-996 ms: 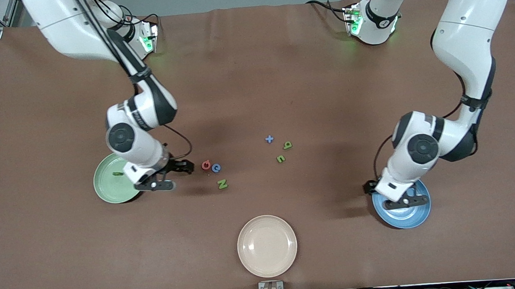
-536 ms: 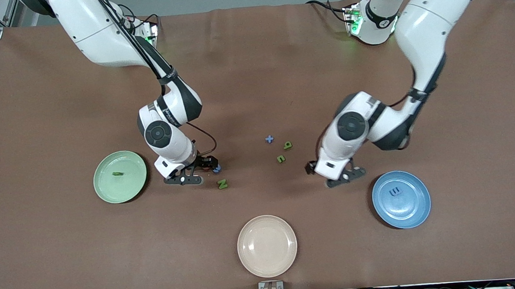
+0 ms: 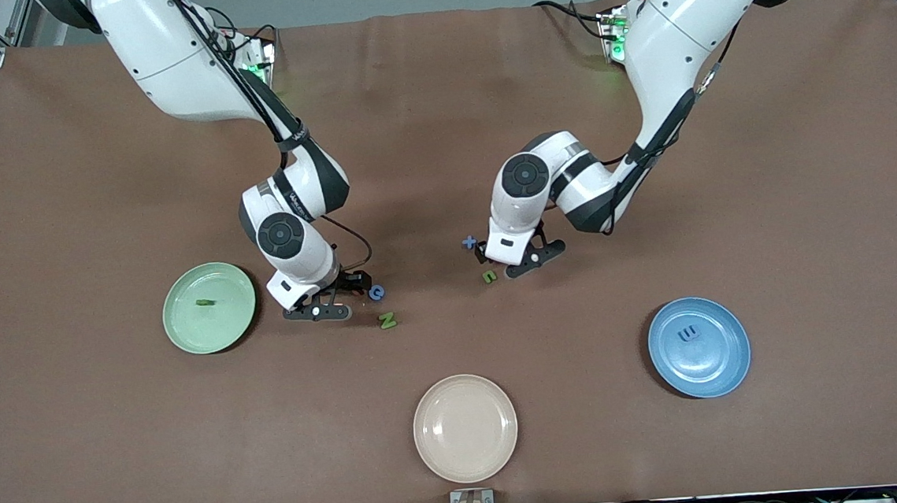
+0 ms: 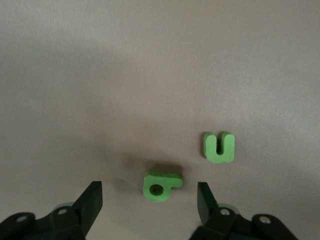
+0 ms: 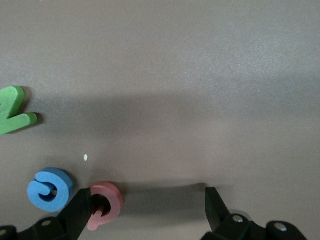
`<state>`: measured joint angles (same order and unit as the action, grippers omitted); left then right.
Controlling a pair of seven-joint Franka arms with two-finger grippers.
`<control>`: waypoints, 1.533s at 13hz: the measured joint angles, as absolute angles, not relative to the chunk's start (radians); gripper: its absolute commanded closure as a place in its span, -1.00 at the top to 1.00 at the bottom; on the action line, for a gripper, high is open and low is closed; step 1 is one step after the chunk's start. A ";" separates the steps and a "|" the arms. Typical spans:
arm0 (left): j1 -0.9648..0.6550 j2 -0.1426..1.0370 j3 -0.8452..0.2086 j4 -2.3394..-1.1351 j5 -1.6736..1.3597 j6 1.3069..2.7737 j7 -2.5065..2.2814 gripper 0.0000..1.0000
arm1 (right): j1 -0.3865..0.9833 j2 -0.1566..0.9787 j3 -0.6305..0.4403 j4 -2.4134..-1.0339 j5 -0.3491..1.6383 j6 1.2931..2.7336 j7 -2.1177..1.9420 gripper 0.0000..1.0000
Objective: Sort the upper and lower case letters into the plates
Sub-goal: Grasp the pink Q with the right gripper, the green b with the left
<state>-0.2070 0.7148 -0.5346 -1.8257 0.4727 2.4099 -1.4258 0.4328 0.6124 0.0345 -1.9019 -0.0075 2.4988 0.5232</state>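
Note:
My left gripper [image 3: 501, 260] is open, low over a green letter with a round hole [image 4: 161, 185], which lies between its fingers without touching them. A green u [image 3: 489, 277] lies beside it and a blue plus [image 3: 469, 242] is close by. My right gripper [image 3: 345, 287] is open over a pinkish red letter [image 5: 106, 202], which touches one finger [image 5: 80, 212]. A blue letter [image 3: 376, 292] and a green N [image 3: 387, 320] lie next to it. The pale green plate [image 3: 186, 333] holds one green letter [image 3: 204, 302]. The blue plate [image 3: 721, 366] holds one blue letter [image 3: 689, 334].
A beige plate [image 3: 465, 428] sits near the table's front edge, nearer to the front camera than the letters. The brown table [image 3: 114, 433] is bare around the plates.
The right gripper moved from the green plate to the red and blue letters. The left gripper moved from over the blue plate to the green letters in the middle.

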 measured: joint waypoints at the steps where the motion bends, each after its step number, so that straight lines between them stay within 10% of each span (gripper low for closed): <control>1: -0.209 0.717 -0.534 -1.828 0.483 2.410 -1.439 0.57 | 0.436 0.612 0.035 -1.902 -0.007 2.498 0.525 1.00; 9: -0.208 0.735 -0.530 -1.828 0.491 2.419 -1.443 0.27 | 0.455 0.609 0.035 -1.892 -0.007 2.447 0.544 1.00; 15: -0.208 0.735 -0.532 -1.822 0.505 2.419 -1.443 -0.97 | 0.458 0.609 0.036 -1.873 -0.002 2.419 0.571 0.99; 20: -0.169 0.726 -0.516 -1.781 0.525 2.419 -1.412 -0.99 | 0.505 0.614 0.037 -1.886 -0.001 2.472 0.611 0.46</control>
<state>-0.1694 0.7258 -0.5165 -1.7814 0.5253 2.4192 -1.4122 0.5047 0.6141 0.0368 -1.8860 -0.0009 2.4722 0.6113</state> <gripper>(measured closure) 0.639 0.115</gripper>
